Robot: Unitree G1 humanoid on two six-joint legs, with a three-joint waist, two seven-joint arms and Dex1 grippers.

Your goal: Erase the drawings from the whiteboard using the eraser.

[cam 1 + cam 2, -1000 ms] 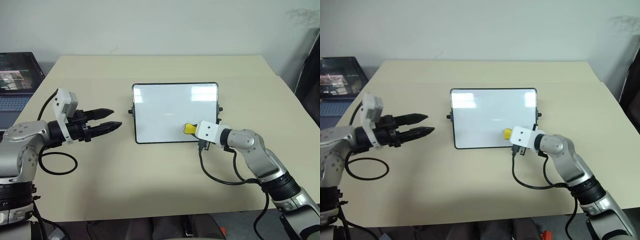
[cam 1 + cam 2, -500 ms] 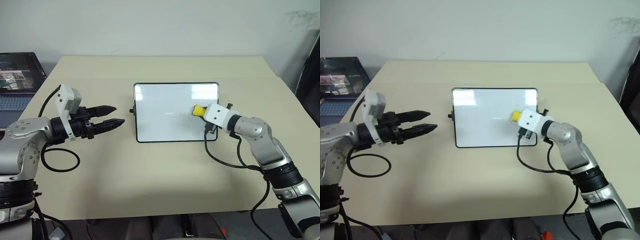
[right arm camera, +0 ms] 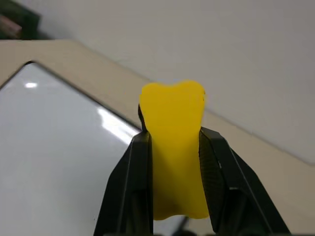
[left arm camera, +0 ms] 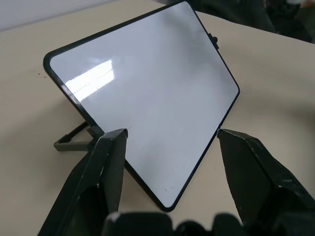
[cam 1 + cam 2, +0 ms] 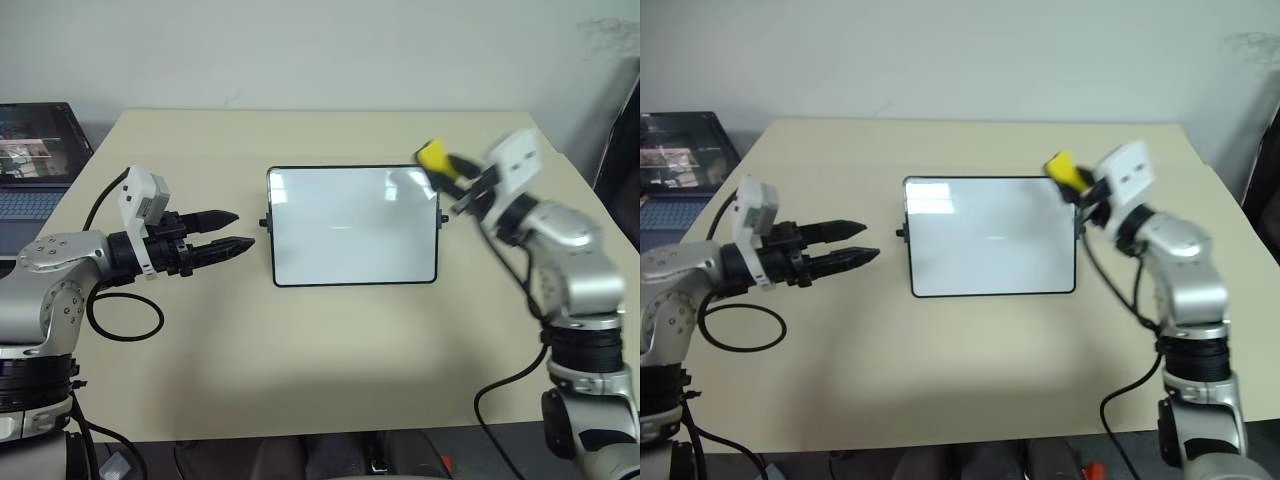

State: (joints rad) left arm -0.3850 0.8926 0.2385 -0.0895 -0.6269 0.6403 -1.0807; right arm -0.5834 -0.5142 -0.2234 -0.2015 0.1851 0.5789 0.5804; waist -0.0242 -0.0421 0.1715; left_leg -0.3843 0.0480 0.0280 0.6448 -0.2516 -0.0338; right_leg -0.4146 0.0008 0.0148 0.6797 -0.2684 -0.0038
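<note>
The whiteboard (image 5: 352,225) stands propped at a slant in the middle of the tan table (image 5: 300,360). Its glossy face looks plain white with light reflections, and there are no drawings on it. My right gripper (image 5: 447,166) hangs in the air just above the board's top right corner, shut on the yellow eraser (image 5: 431,155). In the right wrist view the eraser (image 3: 174,147) sits squeezed between the two black fingers. My left gripper (image 5: 245,228) is open and empty, level with the board's left edge and a short gap away. The left wrist view looks along it at the board (image 4: 147,93).
An open laptop (image 5: 30,150) sits beyond the table's far left corner. A black cable loop (image 5: 125,315) lies on the table under my left arm. A dark object (image 5: 622,130) stands past the table's right edge.
My right gripper has lifted the eraser off the board's lower right part, up and to the right, to above the top right corner, and rolled its wrist. The left arm has stayed put.
</note>
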